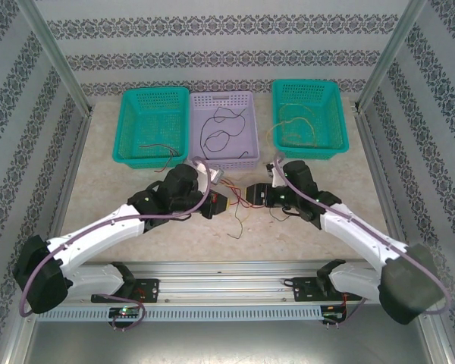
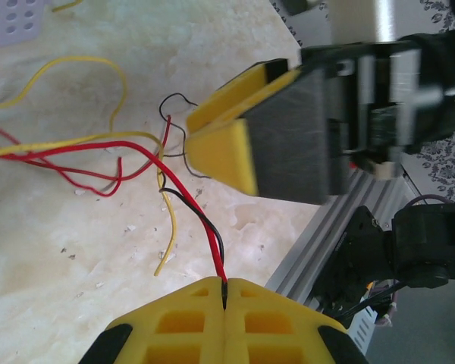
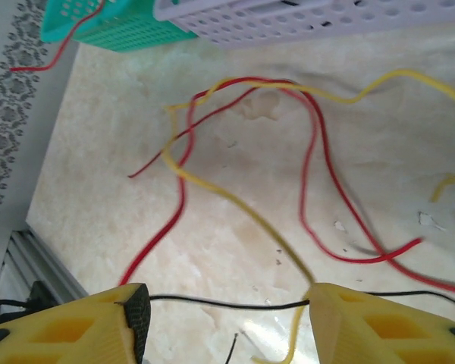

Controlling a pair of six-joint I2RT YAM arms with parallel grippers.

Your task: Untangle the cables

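A loose tangle of thin cables lies on the table between the two grippers. My left gripper is shut on a red cable and a black cable, both pinched at its tips. A yellow cable lies loose beside them. My right gripper is open well above the table. A black cable runs across the gap between its fingers, and a yellow cable brushes the right finger. Red loops lie beyond. From above, the left gripper faces the right gripper closely.
Three baskets stand at the back: a teal basket with a red cable, a lavender basket with dark cables, and a teal basket with a pale cable. The aluminium rail runs along the near edge.
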